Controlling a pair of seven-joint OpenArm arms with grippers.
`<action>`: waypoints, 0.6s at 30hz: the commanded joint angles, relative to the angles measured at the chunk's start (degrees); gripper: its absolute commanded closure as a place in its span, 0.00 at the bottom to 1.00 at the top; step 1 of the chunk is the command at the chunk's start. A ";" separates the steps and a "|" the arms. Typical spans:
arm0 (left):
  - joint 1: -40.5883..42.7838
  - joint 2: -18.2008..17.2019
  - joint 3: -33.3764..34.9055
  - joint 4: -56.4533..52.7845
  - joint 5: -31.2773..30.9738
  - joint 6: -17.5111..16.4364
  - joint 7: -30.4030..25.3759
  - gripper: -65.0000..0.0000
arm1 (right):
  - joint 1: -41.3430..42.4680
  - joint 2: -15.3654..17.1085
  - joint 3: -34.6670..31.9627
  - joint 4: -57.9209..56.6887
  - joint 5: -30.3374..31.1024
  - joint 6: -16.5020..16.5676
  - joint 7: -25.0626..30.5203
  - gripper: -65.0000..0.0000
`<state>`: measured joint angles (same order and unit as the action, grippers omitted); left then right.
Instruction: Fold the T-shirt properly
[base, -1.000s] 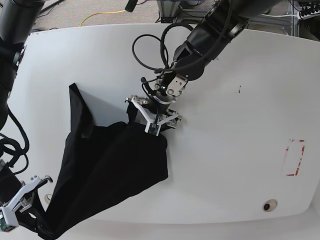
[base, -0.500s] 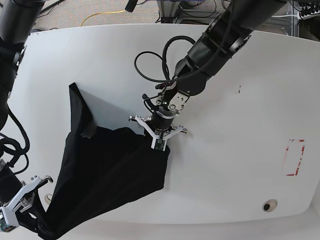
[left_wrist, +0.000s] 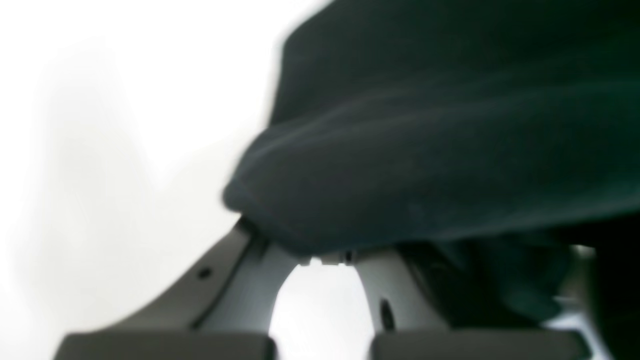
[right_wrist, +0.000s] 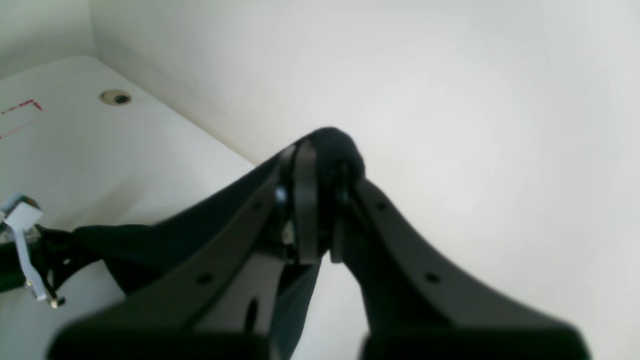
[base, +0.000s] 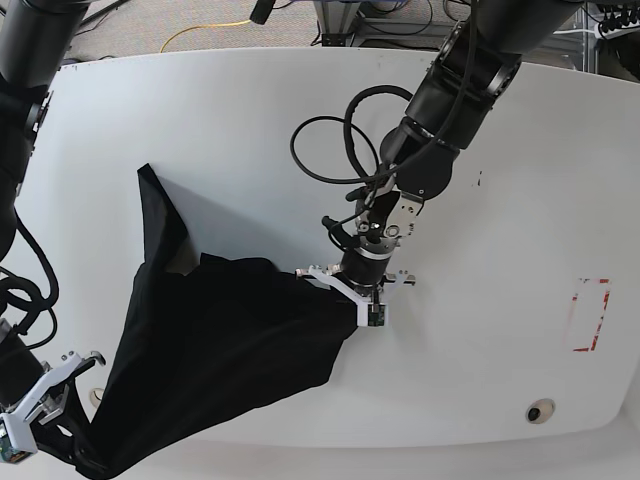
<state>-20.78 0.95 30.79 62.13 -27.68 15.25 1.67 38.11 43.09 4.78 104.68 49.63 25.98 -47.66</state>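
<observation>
Pinching opposite corners of the T-shirt (base: 215, 360), left gripper (base: 366, 312) at centre frame and right gripper (base: 45, 425) at lower left, both clamped on cloth, stretching it taut across the table (base: 480, 180), presumably for flattening before folding.

No legible text, label, brand or number on anything in view.

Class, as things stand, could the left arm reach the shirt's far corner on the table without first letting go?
Probably not. The left gripper is shut on the T-shirt near its right edge; the far corner lies across the spread cloth, and the right gripper pins another part.
</observation>
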 joint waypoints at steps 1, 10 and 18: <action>-1.51 -2.75 -2.43 5.70 0.39 0.18 -0.92 0.99 | 2.02 1.00 0.63 0.06 -1.23 -0.35 2.16 1.00; 0.34 -14.09 -7.18 15.10 0.30 -0.08 1.45 0.99 | 8.71 -1.99 -5.00 -2.40 -7.91 -0.35 2.16 1.00; -2.57 -25.52 -8.59 22.40 -0.76 -0.08 1.54 0.99 | 17.32 -6.48 -8.25 -10.84 -13.01 0.09 2.16 1.00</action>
<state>-20.38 -22.31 22.81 82.76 -27.83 14.74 4.71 51.57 36.56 -4.49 95.53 38.74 27.31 -47.81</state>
